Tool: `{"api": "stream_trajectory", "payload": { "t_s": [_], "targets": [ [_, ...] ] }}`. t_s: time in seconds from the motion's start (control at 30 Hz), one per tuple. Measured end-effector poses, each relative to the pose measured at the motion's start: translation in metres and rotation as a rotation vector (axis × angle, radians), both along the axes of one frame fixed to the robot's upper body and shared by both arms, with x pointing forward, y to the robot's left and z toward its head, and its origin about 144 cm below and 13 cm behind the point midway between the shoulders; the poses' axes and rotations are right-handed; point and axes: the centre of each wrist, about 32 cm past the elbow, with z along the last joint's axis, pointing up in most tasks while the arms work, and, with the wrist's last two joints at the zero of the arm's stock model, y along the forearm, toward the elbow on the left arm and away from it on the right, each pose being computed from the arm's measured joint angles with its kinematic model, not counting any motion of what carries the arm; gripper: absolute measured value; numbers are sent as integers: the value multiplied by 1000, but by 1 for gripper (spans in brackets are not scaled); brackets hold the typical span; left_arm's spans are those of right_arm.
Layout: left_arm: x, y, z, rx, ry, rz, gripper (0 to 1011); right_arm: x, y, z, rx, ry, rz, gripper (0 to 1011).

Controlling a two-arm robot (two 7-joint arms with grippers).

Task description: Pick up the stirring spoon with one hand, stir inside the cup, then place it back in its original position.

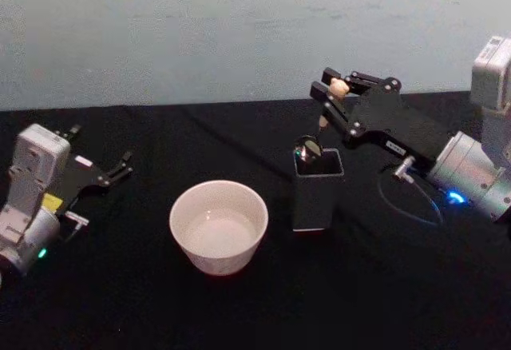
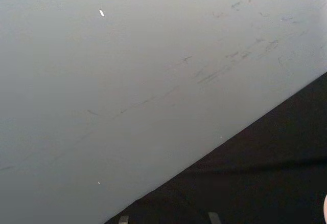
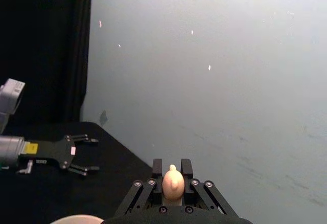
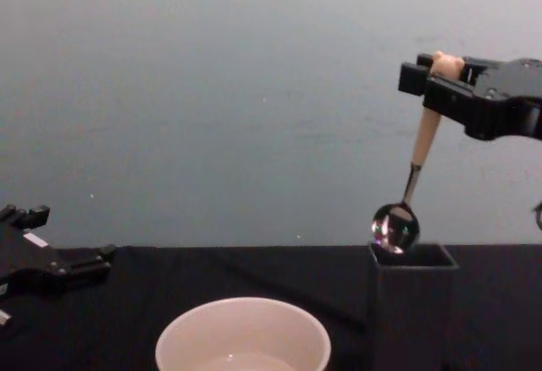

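Note:
My right gripper (image 1: pixel 334 86) is shut on the bear-head top of the stirring spoon (image 1: pixel 308 149), which hangs tilted. In the chest view the spoon's (image 4: pixel 424 138) shiny bowl hovers right at the rim of the dark square holder (image 4: pixel 412 303). The right wrist view shows the beige head (image 3: pixel 173 184) clamped between the fingers. The white cup (image 1: pixel 219 226) stands on the black table left of the holder (image 1: pixel 317 192), apart from it, with pale liquid inside. My left gripper (image 1: pixel 124 168) rests open at the far left, nothing in it.
A black cloth (image 1: pixel 383 286) covers the table and a pale wall (image 1: pixel 239 30) rises behind it. The left arm's grey body (image 1: pixel 32 182) lies at the left edge. A blue-lit cable (image 1: pixel 407 206) loops beside my right wrist.

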Motion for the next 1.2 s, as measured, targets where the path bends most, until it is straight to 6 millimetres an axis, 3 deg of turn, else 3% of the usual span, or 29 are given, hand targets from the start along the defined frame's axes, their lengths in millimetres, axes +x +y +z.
{"api": "stream_trajectory", "payload": {
  "t_s": [0.33,1.2],
  "targets": [
    [0,0,0,0,0,0,1001,-6,-2,-8,-13,61,-38,212],
    [0,0,0,0,0,0,1001,-14,24,-55,27,275,-177,212]
  ]
}}
